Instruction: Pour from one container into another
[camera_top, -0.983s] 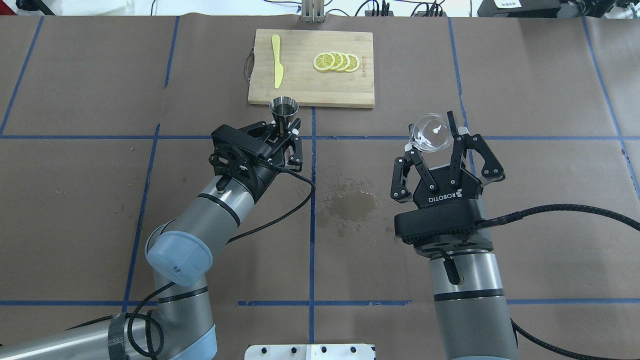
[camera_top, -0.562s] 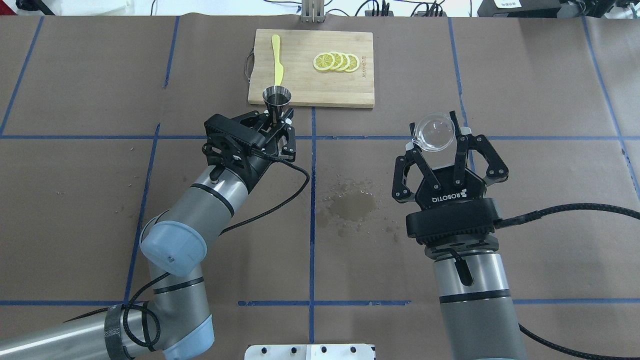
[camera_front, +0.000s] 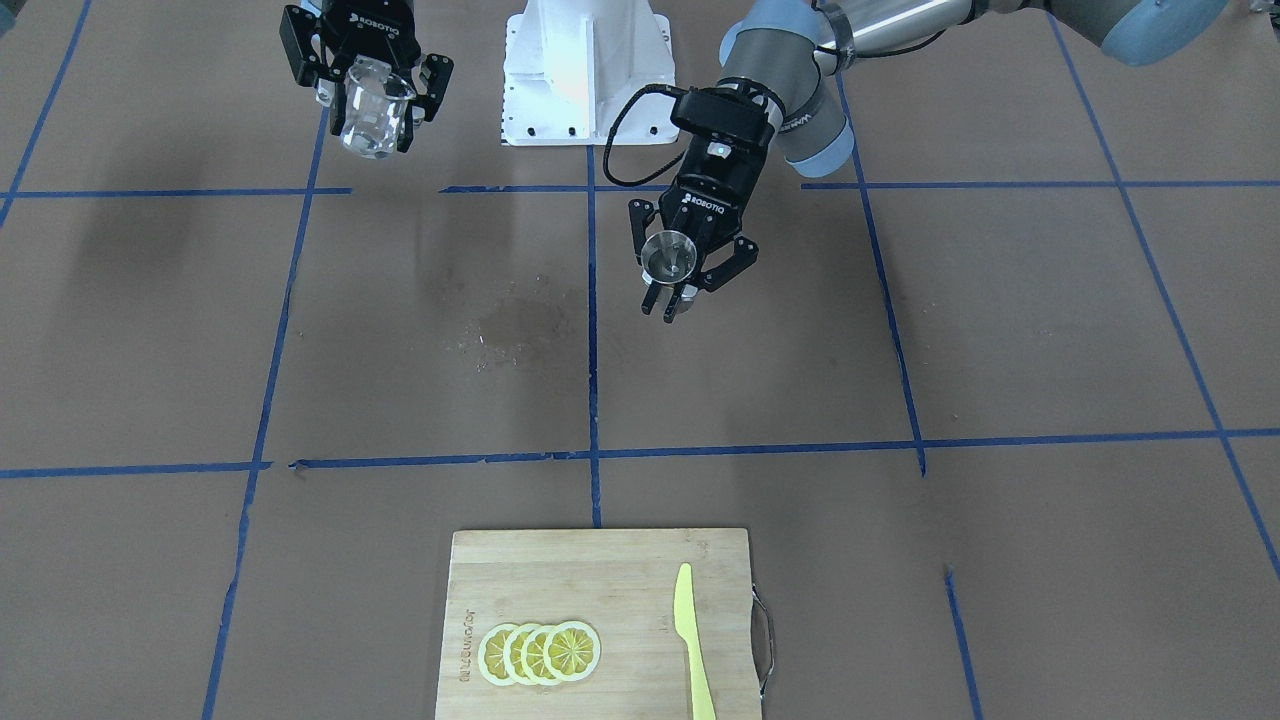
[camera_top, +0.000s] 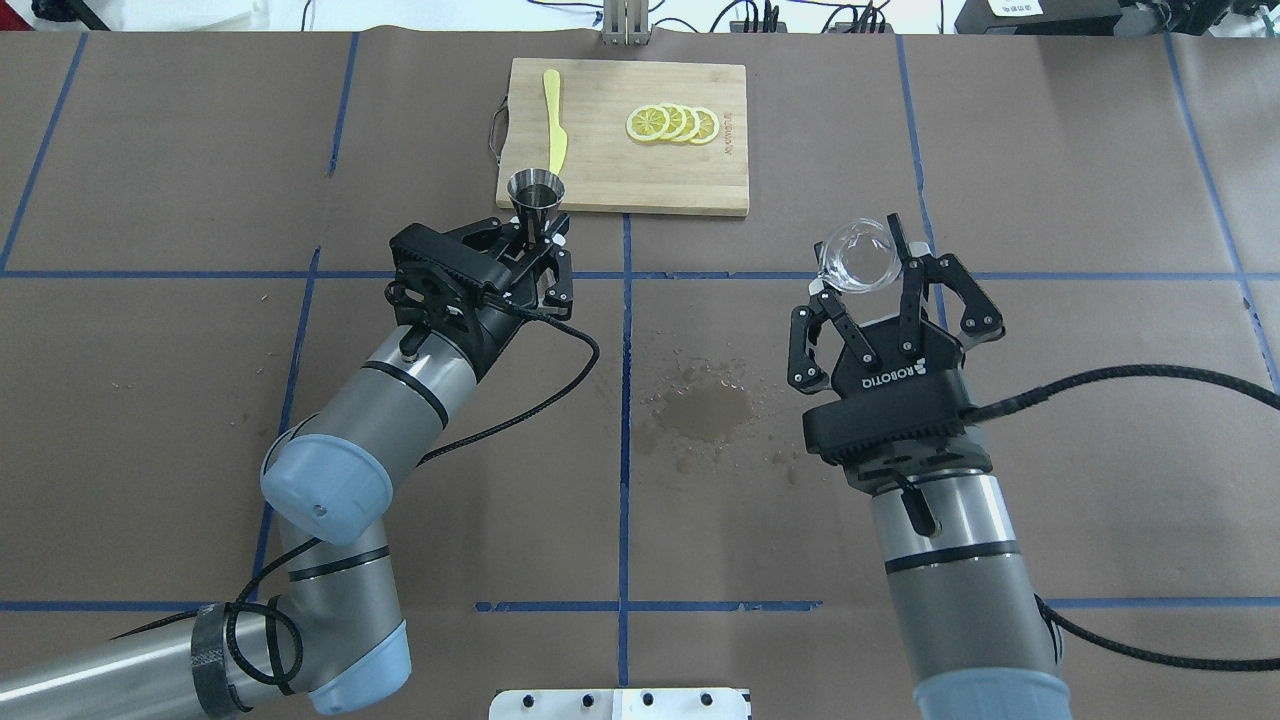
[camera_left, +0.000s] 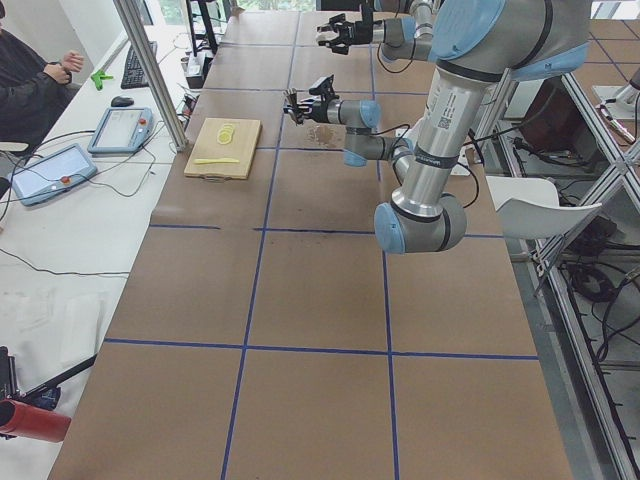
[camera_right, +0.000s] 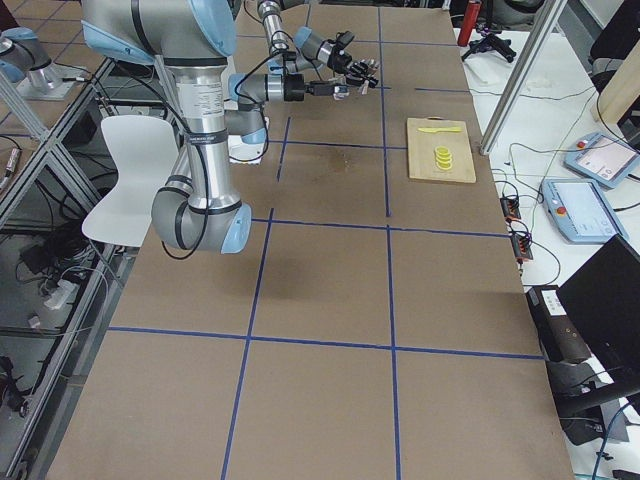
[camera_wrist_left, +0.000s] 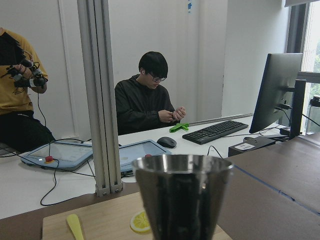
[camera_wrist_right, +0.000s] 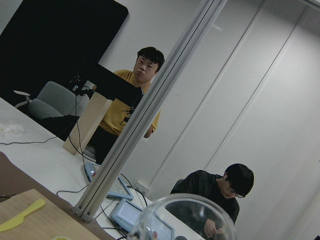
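Gripping glass cup (camera_front: 376, 110) in right gripper (camera_top: 858, 260) (slick, fragile: hold mid-wall); left gripper (camera_top: 536, 233) clamps steel jigger (camera_top: 536, 190) at waist.

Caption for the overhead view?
Steel jigger upright in the left gripper, clear glass cup in the right gripper, wet patch on the table between them.

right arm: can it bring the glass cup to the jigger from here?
Probably yes. Right claw holds the glass cup aloft, left claw holds the jigger upright; between them only bare table with a wet stain, nothing standing in the way.
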